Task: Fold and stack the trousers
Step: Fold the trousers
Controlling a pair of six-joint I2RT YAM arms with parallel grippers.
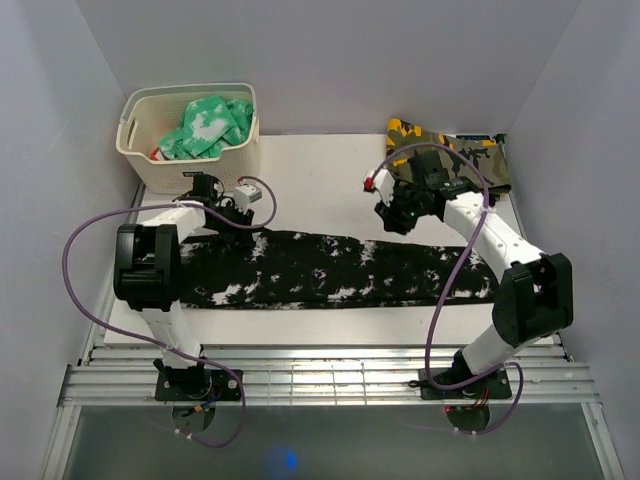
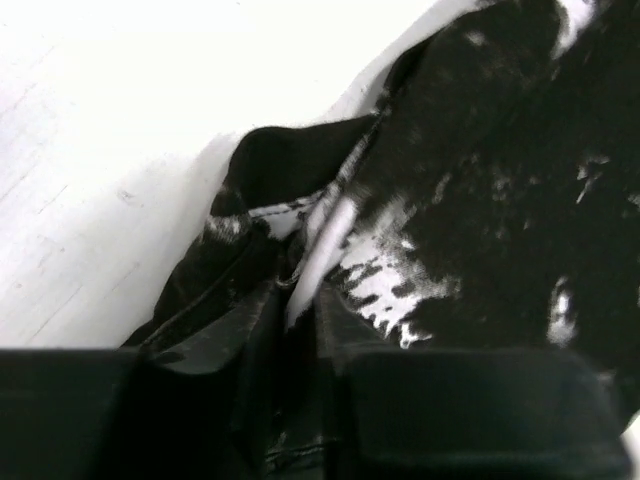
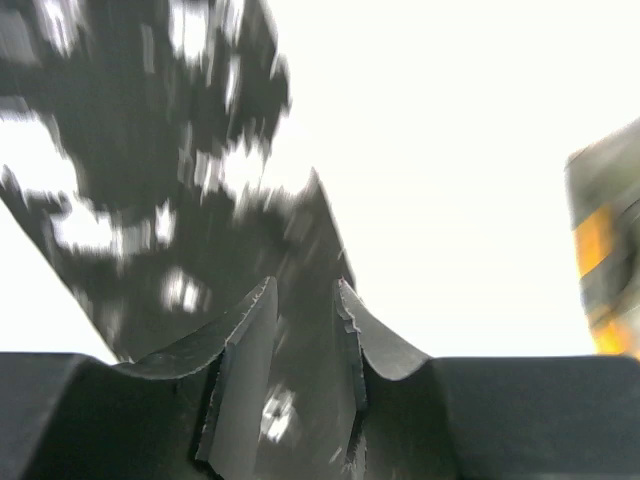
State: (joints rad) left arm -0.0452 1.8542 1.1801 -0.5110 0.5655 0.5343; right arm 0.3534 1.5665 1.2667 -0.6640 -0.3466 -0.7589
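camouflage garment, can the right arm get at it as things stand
Probably, by position: the camouflage garment lies close beside the right gripper, nothing between. And the gripper is holding nothing, so it needn't let go first.

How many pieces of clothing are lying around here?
3: speckled black trousers stretched across the table, a camouflage garment at the far right, a green-and-white garment in the basket far left. More may be hidden beneath it.
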